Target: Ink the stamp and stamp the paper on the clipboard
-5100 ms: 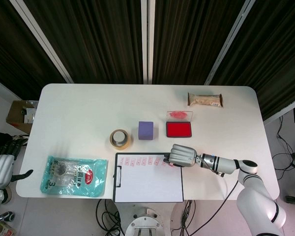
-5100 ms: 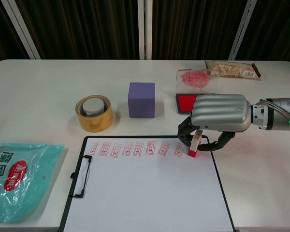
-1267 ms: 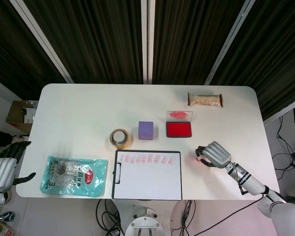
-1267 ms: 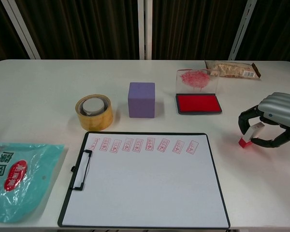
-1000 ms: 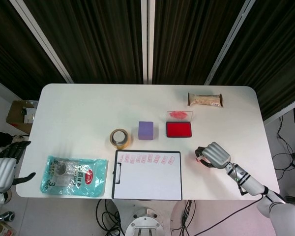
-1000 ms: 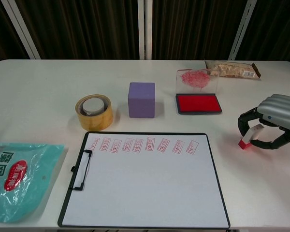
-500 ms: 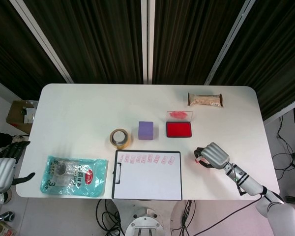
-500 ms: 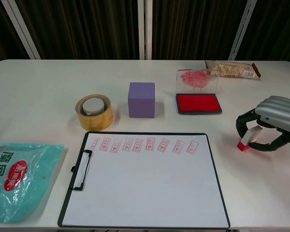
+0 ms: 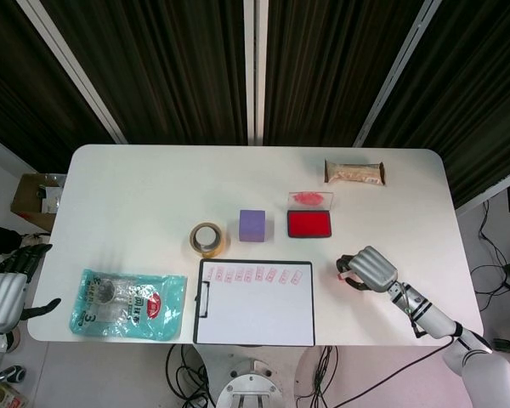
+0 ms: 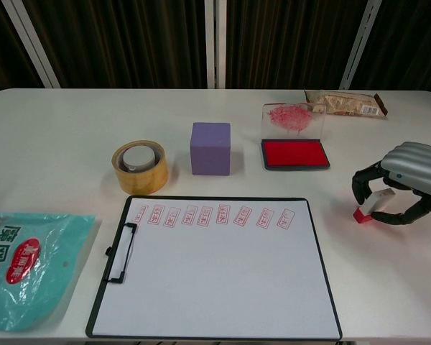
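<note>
The clipboard (image 9: 255, 303) lies at the table's front edge, its white paper (image 10: 215, 280) carrying a row of red prints (image 10: 212, 215) along the top. Behind it to the right sits the open red ink pad (image 9: 309, 223) (image 10: 294, 154). My right hand (image 9: 370, 268) (image 10: 409, 169) is right of the clipboard, off the paper. It holds the small white stamp (image 9: 342, 272) (image 10: 370, 205) tilted between thumb and fingers, red end down at the tabletop. My left hand (image 9: 4, 297) hangs off the table's left edge, fingers apart and empty.
A tape roll (image 10: 139, 167) and a purple block (image 10: 210, 148) stand behind the clipboard. A teal plastic bag (image 10: 21, 259) lies front left. A snack packet (image 10: 345, 104) lies at the back right. A cardboard box (image 9: 36, 197) sits beyond the table's left edge.
Five seconds ago my right hand pressed the stamp on the paper's top right; it has since carried it right, off the clipboard. Over the last second it barely moves.
</note>
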You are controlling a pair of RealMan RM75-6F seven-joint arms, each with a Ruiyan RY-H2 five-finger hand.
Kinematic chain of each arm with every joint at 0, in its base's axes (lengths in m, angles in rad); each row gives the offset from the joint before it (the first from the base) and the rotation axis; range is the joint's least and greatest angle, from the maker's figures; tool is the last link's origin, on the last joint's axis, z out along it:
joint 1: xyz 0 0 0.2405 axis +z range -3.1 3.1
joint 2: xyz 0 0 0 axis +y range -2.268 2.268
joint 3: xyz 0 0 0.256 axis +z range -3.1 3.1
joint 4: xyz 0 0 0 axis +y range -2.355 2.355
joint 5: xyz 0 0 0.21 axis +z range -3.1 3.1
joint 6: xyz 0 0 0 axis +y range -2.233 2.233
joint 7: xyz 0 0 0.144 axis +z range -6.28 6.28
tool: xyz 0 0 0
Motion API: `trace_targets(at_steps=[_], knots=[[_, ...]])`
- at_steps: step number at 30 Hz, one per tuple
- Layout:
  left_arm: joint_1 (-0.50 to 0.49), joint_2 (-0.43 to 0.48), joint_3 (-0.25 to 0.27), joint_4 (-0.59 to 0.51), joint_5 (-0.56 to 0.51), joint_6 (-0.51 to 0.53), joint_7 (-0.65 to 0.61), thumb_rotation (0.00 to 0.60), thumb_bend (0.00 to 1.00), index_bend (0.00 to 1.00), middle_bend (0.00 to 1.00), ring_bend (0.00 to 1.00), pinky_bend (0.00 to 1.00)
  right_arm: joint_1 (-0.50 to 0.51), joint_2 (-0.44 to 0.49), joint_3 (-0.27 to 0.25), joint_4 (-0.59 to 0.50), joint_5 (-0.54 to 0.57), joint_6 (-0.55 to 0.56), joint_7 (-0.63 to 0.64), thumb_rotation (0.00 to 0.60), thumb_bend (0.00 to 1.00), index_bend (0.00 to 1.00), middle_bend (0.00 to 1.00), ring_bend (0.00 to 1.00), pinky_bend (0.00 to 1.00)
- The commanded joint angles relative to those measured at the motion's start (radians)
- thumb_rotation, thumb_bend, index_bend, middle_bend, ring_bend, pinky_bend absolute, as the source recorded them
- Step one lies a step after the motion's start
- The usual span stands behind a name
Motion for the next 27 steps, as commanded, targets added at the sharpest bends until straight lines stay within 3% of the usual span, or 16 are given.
trace_targets(at_steps=[1,5,12,18,20,23,27], knots=[[0.000,0.000,0.000,0.000,0.000,-0.001,0.000,0.600,0.00,0.14,0.15,0.12,0.24,0.000,0.001,0.000,0.000,0.000,-0.003,0.000,0.600,0.21,0.41,0.48,0.96,1.00],[0.000,0.000,0.000,0.000,-0.001,-0.001,0.000,0.600,0.00,0.14,0.15,0.12,0.24,0.001,0.003,-0.001,-0.003,0.001,-0.012,-0.003,0.600,0.21,0.35,0.44,0.96,1.00],[0.001,0.002,0.000,-0.001,0.000,0.000,0.000,0.600,0.00,0.14,0.15,0.12,0.24,0.001,0.019,0.001,-0.008,-0.001,0.003,-0.017,0.600,0.20,0.13,0.34,0.96,1.00],[0.004,0.007,0.000,-0.005,-0.002,0.004,0.000,0.600,0.00,0.14,0.15,0.12,0.24,-0.022,0.126,-0.004,-0.058,-0.006,0.059,-0.102,0.600,0.14,0.00,0.27,0.95,1.00],[0.004,0.009,0.000,-0.007,-0.002,0.004,0.001,0.600,0.00,0.14,0.15,0.12,0.24,-0.041,0.180,-0.001,-0.108,0.002,0.081,-0.133,0.600,0.10,0.00,0.26,0.94,1.00],[0.007,0.017,0.000,-0.018,0.002,0.013,0.006,0.600,0.00,0.14,0.15,0.12,0.25,-0.099,0.311,0.028,-0.263,0.052,0.144,-0.181,0.600,0.04,0.00,0.29,0.94,1.00],[0.013,0.035,-0.002,-0.033,0.002,0.025,0.016,0.600,0.00,0.14,0.15,0.12,0.25,-0.200,0.456,0.105,-0.459,0.169,0.253,-0.242,0.600,0.10,0.00,0.33,0.91,1.00]])
